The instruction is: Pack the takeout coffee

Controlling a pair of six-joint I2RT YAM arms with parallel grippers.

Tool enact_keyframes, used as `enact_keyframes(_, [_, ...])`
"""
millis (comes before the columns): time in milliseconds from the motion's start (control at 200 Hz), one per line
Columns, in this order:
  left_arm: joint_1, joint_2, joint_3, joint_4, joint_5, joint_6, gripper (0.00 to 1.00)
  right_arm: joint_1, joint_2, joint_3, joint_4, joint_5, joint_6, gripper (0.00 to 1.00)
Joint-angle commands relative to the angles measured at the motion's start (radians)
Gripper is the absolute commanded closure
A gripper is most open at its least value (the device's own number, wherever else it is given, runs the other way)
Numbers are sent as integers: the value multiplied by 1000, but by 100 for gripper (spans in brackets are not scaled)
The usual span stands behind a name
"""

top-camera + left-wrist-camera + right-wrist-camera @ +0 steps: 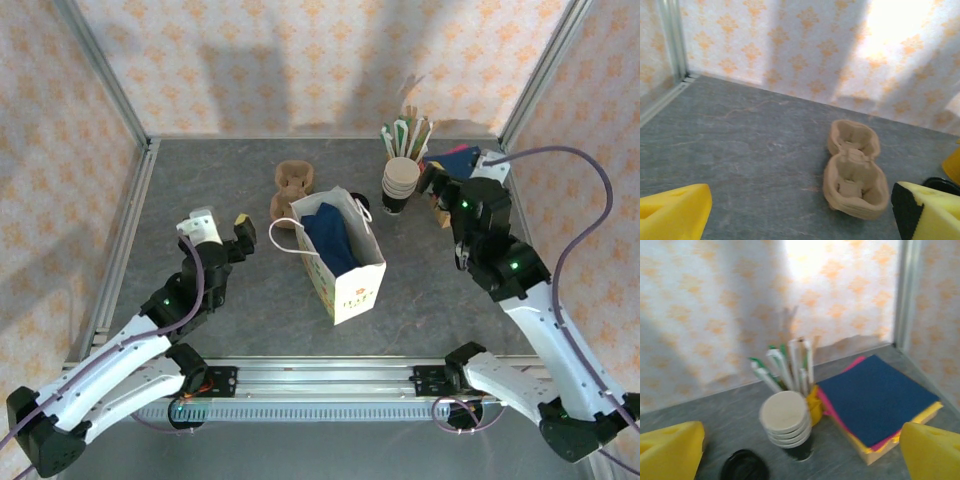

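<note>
A black lid lies beside the cup stack (786, 420). Left jaws and right jaws gape, empty. Right jaws should grip the lid (745, 464), avoiding the stack.

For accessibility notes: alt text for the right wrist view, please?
A nested stack of cream-rimmed cups stands on the grey table, a black lid lying at its near left. Behind are wrapped sticks, a blue-topped napkin pile to the right; the open right gripper's yellow fingers frame the bottom corners.
</note>
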State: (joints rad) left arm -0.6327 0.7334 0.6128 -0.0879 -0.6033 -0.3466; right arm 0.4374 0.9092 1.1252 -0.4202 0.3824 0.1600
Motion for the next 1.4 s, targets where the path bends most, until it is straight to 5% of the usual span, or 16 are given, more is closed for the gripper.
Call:
enact_keyframes(0, [45,1,-32,136,-102,94,5,-93,-10,-133,174,-6,-5,0])
enact_keyframes(355, [344,48,-264,538,-177,157,1,-281,14,-583,631,-57,47,0])
enact_keyframes(445, [373,86,-364,741,-120,234,1,-283,28,-686,796,-4,39,0])
enact_keyframes(721, [416,345,-528,1198,-190,366,2,-292,265,-813,1137,46,-22,0])
enact_keyframes(901, [485,481,-556,1353,-49,339,1,-296,448,-849,1374,11,-88,0])
enact_keyframes(1081, [532,553,-557,1467,69,324,1,-296,468,-892,1531,-71,-191,0])
enact_keyframes(1211, [561,560,-492,1336,138,297,1,-331,521,-929,1655,-156,-199,0])
enact_keyframes(1391, [610,652,-527,1495,286,257,1,-359,602,-956,1759,-214,-184,0])
